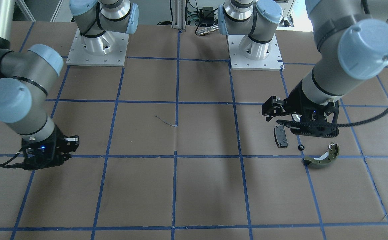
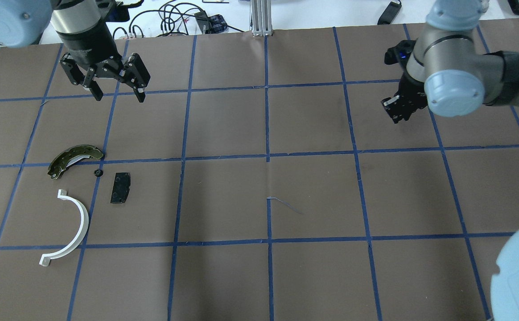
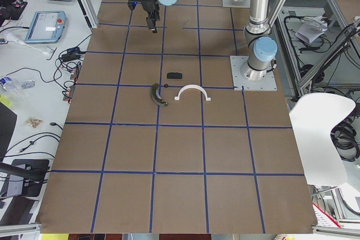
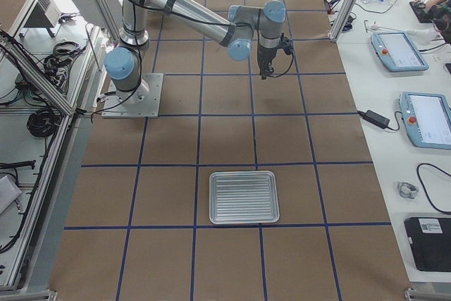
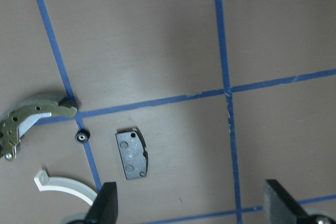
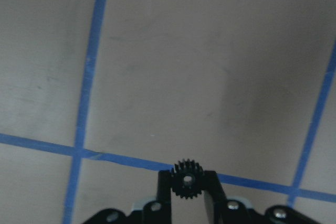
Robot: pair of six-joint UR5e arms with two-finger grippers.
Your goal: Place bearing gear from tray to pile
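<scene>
My right gripper [image 6: 188,183] is shut on a small black toothed gear [image 6: 187,178] and holds it above bare table; it also shows in the overhead view [image 2: 397,113]. The pile lies at the far left of the overhead view: a white half-ring arc [image 2: 74,227], a black rectangular pad [image 2: 121,187], an olive-green curved shoe [image 2: 73,157] and a tiny black ring [image 2: 98,172]. My left gripper [image 2: 119,96] is open and empty, hovering beyond the pile. The metal tray [image 4: 243,199] shows only in the exterior right view, with nothing visible in it.
The table is brown paper with a blue tape grid. The arm bases [image 1: 97,50] stand at the robot's side. The pile parts also show in the left wrist view, the pad [image 5: 132,155] between the open fingers' line. An operators' desk stands along one side of the table.
</scene>
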